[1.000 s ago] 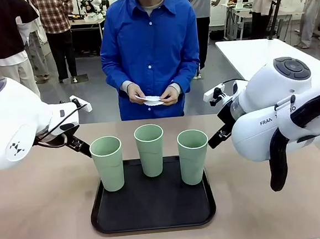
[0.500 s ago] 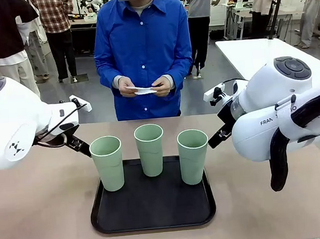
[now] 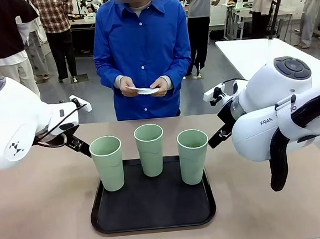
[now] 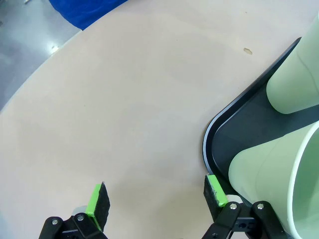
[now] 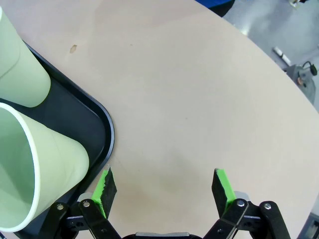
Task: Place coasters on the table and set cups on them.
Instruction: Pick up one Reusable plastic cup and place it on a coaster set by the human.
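Front view: coaster step, nothing laid yet. Stack of coasters point(image 3: 145, 90) in the person's fingers at the far side, above the surface point(image 3: 40, 217), not touching it. Three cups point(image 3: 150, 149) upright on a black tray point(image 3: 153, 211), near middle.

Left hand point(image 4: 155, 196) wide, holding nothing, just beside the tray's left corner and the left cup point(image 4: 269, 174). Right hand point(image 5: 164, 185) wide, holding nothing, just beside the right cup point(image 5: 60, 149).

Next, probably: wait for coasters on bare surface around the tray, then grip a cup mid-body, lift clear of the tray lip, set down centred.

Risks: cups close together; thin paper likely to shift under a sliding base; person at the far edge.
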Available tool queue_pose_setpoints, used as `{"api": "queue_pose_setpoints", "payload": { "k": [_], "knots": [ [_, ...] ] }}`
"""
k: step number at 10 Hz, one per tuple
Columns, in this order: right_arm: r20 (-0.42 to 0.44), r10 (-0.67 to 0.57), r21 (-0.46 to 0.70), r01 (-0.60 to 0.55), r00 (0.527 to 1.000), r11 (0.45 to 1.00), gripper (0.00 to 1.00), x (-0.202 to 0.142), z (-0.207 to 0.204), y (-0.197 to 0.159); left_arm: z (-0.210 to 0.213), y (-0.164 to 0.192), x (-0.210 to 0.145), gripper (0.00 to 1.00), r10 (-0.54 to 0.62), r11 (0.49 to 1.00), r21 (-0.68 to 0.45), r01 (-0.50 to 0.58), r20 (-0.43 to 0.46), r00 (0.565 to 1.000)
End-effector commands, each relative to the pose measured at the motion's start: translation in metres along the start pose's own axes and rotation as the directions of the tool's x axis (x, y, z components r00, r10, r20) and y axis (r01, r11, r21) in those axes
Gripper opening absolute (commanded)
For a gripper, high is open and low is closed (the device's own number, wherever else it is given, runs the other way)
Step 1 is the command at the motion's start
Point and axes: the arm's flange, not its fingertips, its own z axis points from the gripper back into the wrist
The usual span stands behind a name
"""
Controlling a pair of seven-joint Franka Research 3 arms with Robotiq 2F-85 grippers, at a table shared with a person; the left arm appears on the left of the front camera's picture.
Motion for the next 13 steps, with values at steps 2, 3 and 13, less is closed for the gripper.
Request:
{"api": "queue_pose_setpoints", "payload": {
  "k": [2, 3, 13],
  "knots": [
    [0.0, 0.0, 0.0, 0.0, 1.0, 1.0, 1.0, 0.0, 0.0, 0.0, 0.0, 0.0, 0.0, 1.0, 0.0, 1.0, 0.0, 0.0, 0.0, 1.0],
    [0.004, 0.034, -0.002, -0.034, 0.999, 0.999, 1.0, 0.009, 0.017, 0.004, 0.022, 0.001, 0.002, 1.0, -0.032, 0.997, 0.065, 0.031, 0.019, 0.999],
    [-0.315, -0.028, -0.098, -0.003, 0.949, 0.995, 1.0, -0.008, 0.166, 0.046, 0.129, -0.005, 0.001, 1.0, -0.029, 1.0, 0.001, 0.029, -0.11, 0.993]
  ]
}}
